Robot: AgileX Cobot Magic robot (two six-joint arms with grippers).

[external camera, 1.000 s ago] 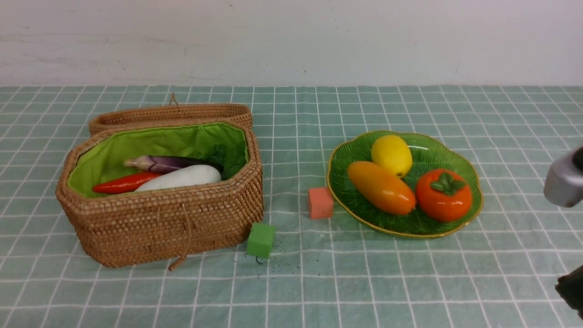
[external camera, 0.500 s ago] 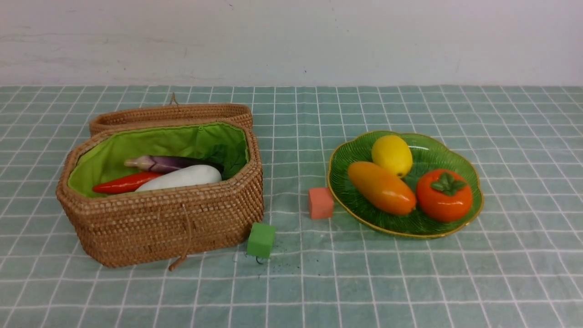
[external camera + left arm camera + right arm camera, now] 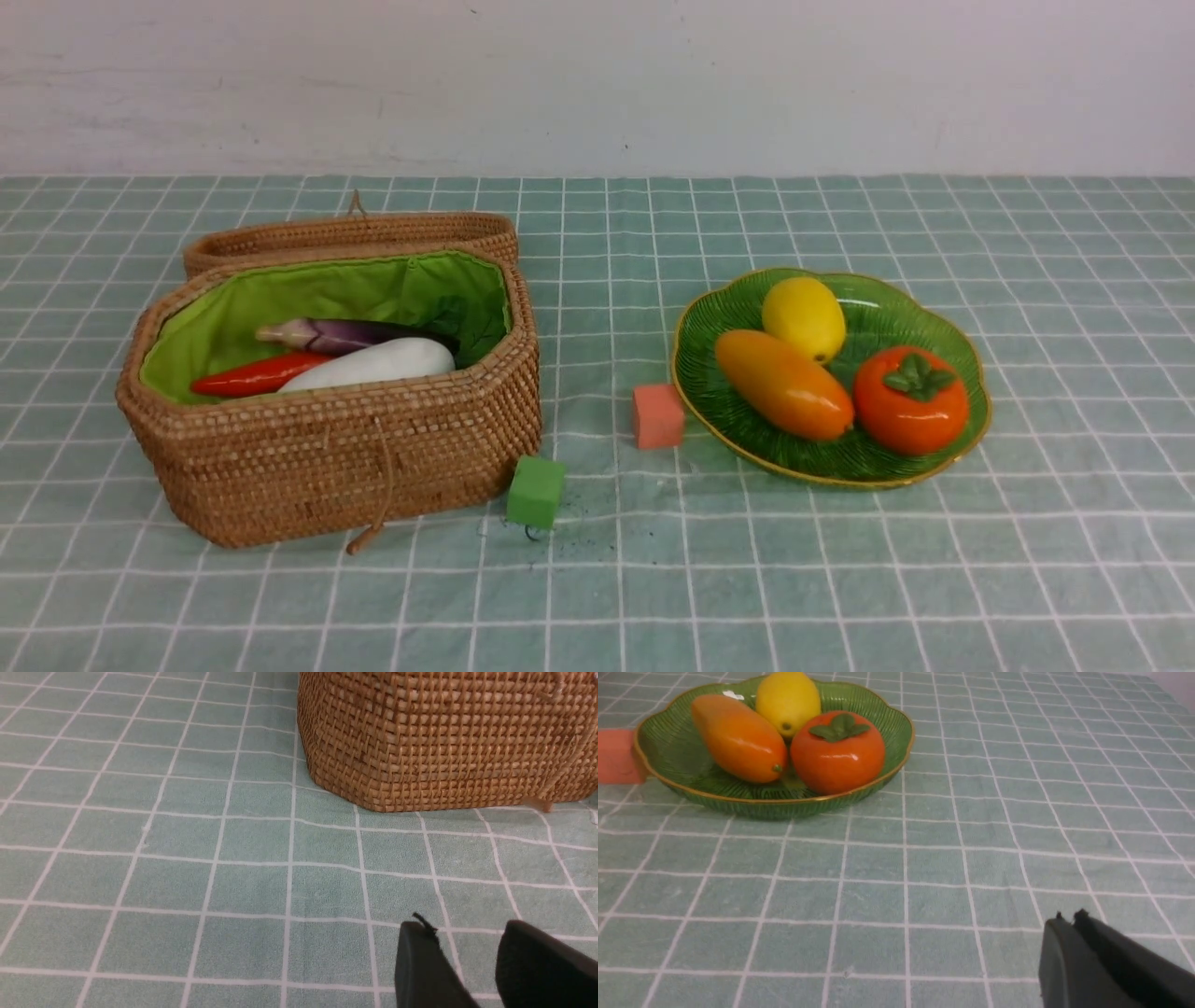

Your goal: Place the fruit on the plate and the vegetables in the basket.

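Three fruits (image 3: 784,732) on the plate (image 3: 896,723), well apart from right fingers (image 3: 1069,942).

So the only real change is on the right side: a second ago the right arm was poking into the front view at the right edge, a grey joint up by the plate's level and a dark bit lower down near the corner. Half a second ago it's already out of that view, and now it's showing only in its own wrist camera, where the right gripper (image 3: 1069,917) is moving with its fingertips just starting to open.
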